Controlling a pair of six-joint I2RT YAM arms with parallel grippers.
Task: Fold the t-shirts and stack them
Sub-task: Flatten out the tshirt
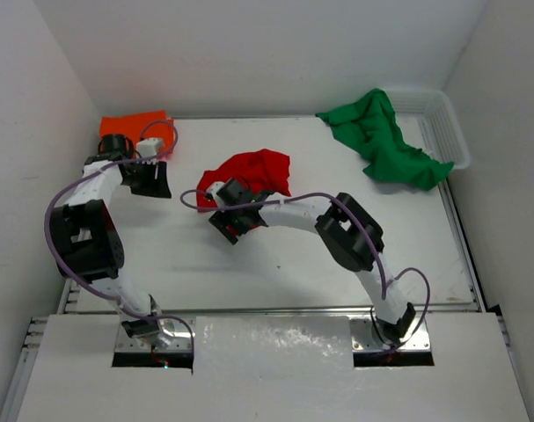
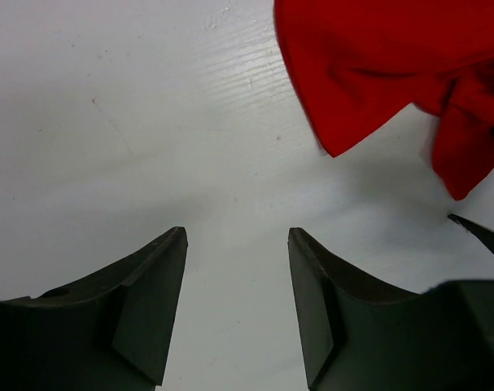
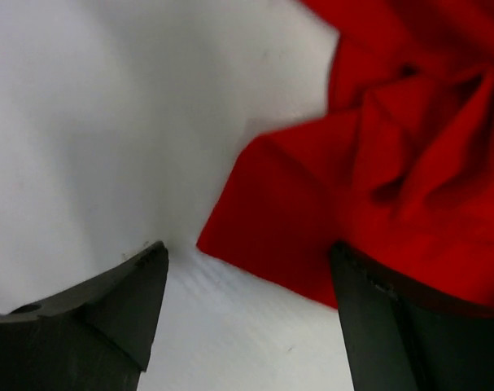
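Jaws of the right gripper [image 3: 248,248] stand wide at the near-left edge of the crumpled red t-shirt [image 1: 253,171] at mid-table, cloth bunched just beyond, while the left gripper [image 2: 237,232], parted and empty, hovers farther off near the orange t-shirt [image 1: 133,125].

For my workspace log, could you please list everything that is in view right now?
red t-shirt: one, red, crumpled near the table's middle
orange t-shirt: one, bright orange, far left corner
green t-shirt: one, green, far right, draped over the basket's edge onto the table
basket: one, white mesh, far right corner
table: one, white, under everything
left arm: one, black and white, left side
right arm: one, black and white, reaching toward the middle
left claw: one, dark, open over bare table
right claw: one, dark, open at the red t-shirt's near edge
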